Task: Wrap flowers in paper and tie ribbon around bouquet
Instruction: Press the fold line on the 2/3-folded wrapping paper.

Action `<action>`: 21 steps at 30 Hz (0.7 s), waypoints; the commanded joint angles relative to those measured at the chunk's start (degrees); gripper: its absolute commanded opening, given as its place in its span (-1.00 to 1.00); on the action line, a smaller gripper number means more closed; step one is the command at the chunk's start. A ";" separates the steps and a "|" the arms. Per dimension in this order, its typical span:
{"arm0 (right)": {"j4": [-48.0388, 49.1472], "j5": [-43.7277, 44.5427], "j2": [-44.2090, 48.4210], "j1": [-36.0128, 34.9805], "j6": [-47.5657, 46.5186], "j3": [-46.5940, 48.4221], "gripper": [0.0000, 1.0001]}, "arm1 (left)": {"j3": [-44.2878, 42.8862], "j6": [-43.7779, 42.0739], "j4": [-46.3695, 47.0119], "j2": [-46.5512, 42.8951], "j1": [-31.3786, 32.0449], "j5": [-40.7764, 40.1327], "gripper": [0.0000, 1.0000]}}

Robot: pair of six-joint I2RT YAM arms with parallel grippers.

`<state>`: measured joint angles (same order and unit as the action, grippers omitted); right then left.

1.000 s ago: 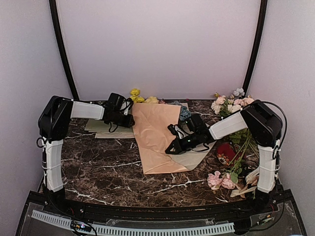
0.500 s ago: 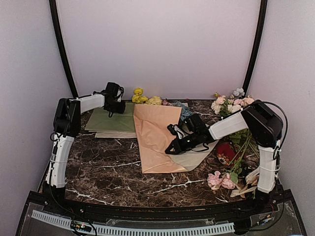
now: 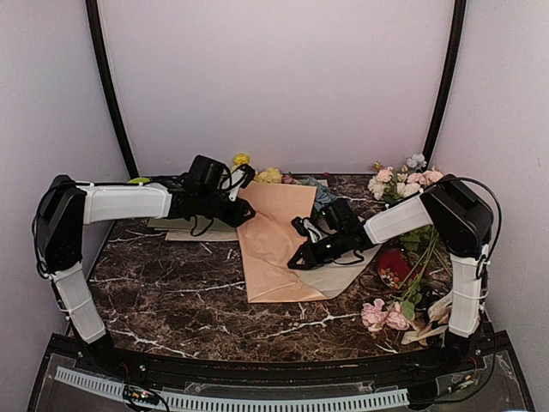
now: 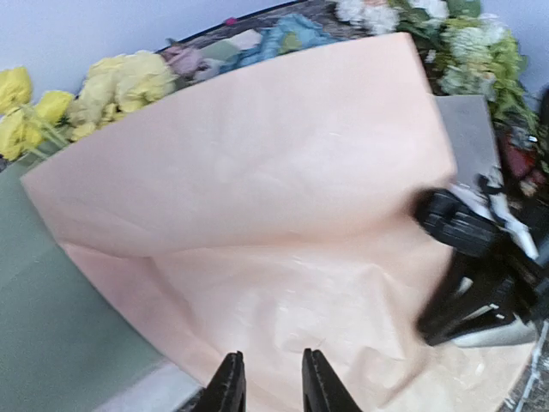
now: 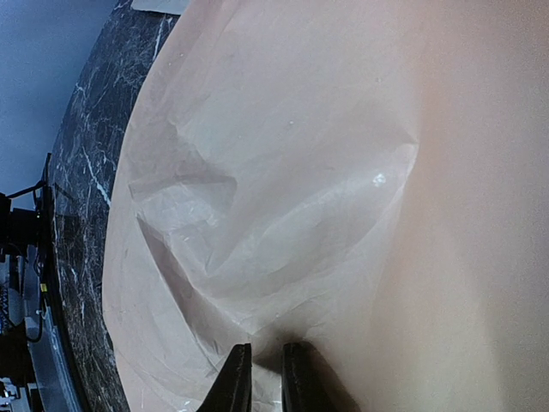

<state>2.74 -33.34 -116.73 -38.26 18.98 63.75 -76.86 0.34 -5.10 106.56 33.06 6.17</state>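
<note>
Lying across the middle of the marble table (image 3: pixel 189 292), the paper (image 3: pixel 279 245) shows its peach face, its far part humped up in a loose fold. Yellow and blue flowers (image 4: pixel 129 79) peek out beyond its far edge. The left gripper (image 4: pixel 270 369) hovers over the paper's left side, near the green sheet (image 4: pixel 43 326), fingers slightly apart with nothing between them. The right gripper (image 5: pixel 264 360) sits on the right half, fingers nearly together, apparently pinching a crease of paper, though the contact is hard to see.
</note>
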 commanded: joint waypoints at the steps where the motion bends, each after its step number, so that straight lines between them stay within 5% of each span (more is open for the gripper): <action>1: -9.02 4.14 -3.98 -0.67 -0.38 -1.52 -0.71 | 11.99 5.83 8.38 -4.03 -0.35 7.08 -0.54; 8: -10.03 4.42 -4.58 -0.76 -0.79 -0.89 -0.71 | 15.10 5.38 7.48 -0.64 4.66 5.60 -0.57; 21: -9.77 5.01 -4.09 -0.76 -0.73 -2.13 -0.71 | 13.75 8.50 -3.55 5.40 2.34 -10.05 -0.70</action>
<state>1.41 -33.41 -117.01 -38.26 18.70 64.60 -62.98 6.37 -1.85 110.06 37.45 2.50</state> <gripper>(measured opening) 0.142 0.154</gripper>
